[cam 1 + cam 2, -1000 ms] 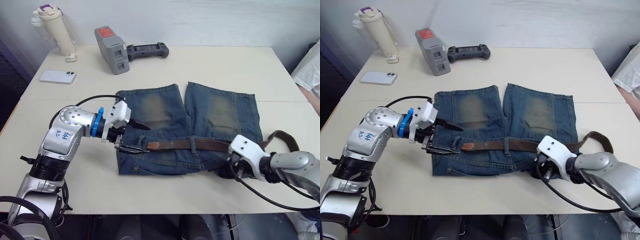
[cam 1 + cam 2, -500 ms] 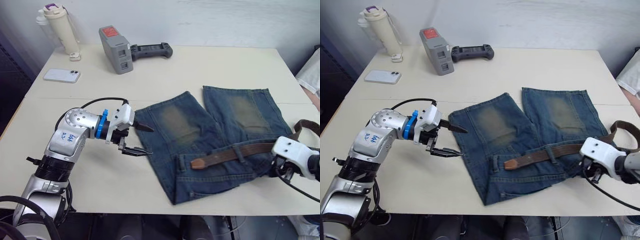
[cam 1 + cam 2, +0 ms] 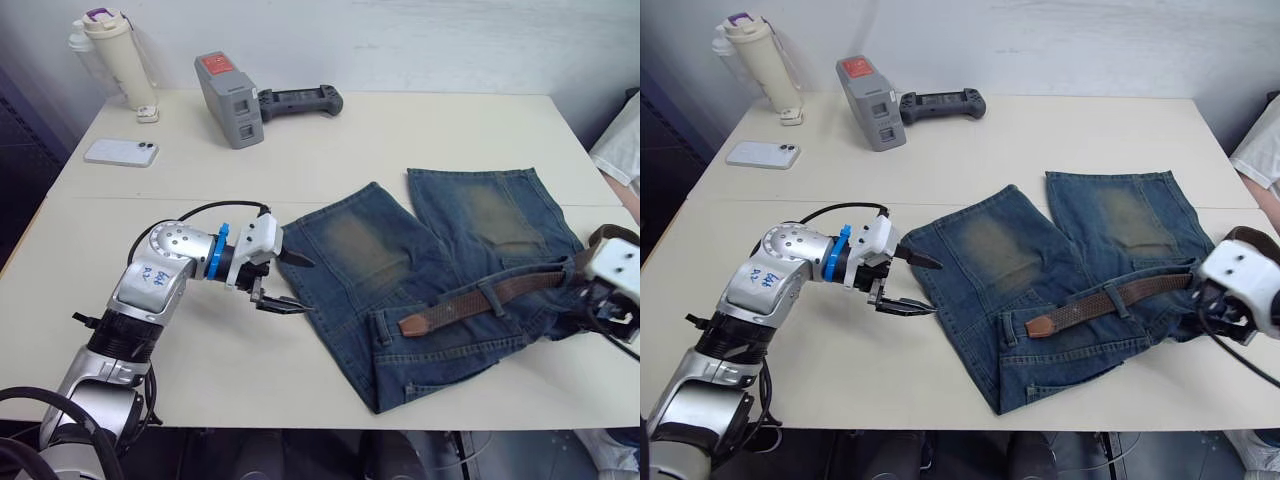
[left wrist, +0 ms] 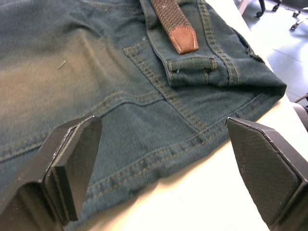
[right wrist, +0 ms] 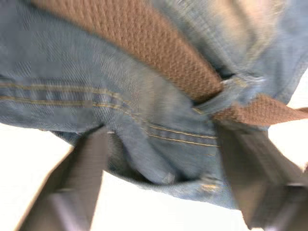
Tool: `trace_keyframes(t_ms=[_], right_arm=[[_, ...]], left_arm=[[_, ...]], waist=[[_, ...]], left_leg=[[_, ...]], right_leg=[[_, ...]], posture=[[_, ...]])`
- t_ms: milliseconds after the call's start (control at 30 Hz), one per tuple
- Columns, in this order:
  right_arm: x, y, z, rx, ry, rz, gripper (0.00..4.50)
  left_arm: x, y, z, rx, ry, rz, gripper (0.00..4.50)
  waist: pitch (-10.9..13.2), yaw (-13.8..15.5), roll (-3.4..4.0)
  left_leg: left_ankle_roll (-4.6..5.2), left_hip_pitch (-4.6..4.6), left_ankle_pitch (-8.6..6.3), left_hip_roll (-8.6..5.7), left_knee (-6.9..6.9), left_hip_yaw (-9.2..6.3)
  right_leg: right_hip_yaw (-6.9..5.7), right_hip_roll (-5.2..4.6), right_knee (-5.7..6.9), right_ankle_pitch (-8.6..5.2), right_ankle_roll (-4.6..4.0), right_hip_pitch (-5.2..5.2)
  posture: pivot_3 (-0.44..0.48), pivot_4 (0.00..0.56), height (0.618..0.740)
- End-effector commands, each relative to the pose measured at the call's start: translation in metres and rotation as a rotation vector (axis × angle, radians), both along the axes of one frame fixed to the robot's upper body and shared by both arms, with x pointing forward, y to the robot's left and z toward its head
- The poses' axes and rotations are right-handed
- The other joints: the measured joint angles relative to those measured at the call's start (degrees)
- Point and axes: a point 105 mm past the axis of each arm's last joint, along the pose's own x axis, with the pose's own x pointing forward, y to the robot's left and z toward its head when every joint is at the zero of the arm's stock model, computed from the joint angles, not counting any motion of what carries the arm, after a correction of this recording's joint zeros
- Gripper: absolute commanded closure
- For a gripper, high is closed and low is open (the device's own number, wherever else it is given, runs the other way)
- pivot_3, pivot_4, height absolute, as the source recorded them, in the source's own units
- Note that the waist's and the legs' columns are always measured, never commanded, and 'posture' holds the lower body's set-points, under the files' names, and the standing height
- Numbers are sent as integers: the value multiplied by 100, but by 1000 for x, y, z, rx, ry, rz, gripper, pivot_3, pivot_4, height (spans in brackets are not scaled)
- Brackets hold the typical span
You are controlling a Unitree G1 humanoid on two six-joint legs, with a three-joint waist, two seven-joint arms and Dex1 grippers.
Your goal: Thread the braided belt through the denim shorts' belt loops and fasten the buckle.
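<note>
Denim shorts (image 3: 440,270) lie skewed on the surface (image 3: 420,130), waistband nearest. Braided belt (image 3: 470,302) runs w/ the waistband under a belt loop (image 3: 487,293), tan tip (image 4: 185,38) free near the waistband's left end; other end loops by right pincer (image 5: 159,183). Right pincer at shorts' right waist corner, fingers spread astride the denim edge, belt just beyond. Left pincer (image 3: 290,283) wide open, holding nothing, just beside shorts' left edge. Further back: phone (image 3: 118,152), bottle (image 3: 113,58), grey device (image 3: 226,99).

A lab-like workroom: plain table (image 3: 420,125) bearing a controller (image 3: 298,101), battery pack (image 3: 226,86) and phone (image 3: 119,152).
</note>
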Motion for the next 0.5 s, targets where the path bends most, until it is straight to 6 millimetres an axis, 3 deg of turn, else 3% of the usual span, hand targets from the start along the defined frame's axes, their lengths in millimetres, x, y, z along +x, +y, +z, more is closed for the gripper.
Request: trace_keyframes(t_ms=[33,200,300,400,500], right_arm=[[-13,19,37,87,-51,17,38],[-33,67,48,352,-71,90,38],[-49,95,33,540,-87,93,38],[-55,106,26,622,-79,69,38],[-61,122,0,787,-1,38,38]], left_arm=[[-3,-6,10,-8,-17,-45,0],[-10,-14,18,-28,31,-88,0],[-18,-15,20,-4,49,-135,0],[-24,-14,20,2,67,-159,0],[-31,-16,21,-10,70,-174,0]], waist=[[0,-1,0],[0,3,-1],[1,11,-11],[1,2,-3],[-5,-6,-12]], left_leg=[[0,0,0,0,2,0],[0,0,0,0,2,-4],[0,-1,0,1,2,-14],[-2,-3,-1,0,4,-13],[-3,4,-1,4,3,-12]], right_leg=[[0,0,0,0,0,1],[-1,0,-1,0,0,4],[-8,2,-4,0,0,9],[-5,3,-5,0,0,9],[-3,6,0,0,-1,10]], posture=[[0,150,740],[0,150,740],[0,150,740],[0,150,740],[0,150,740]])
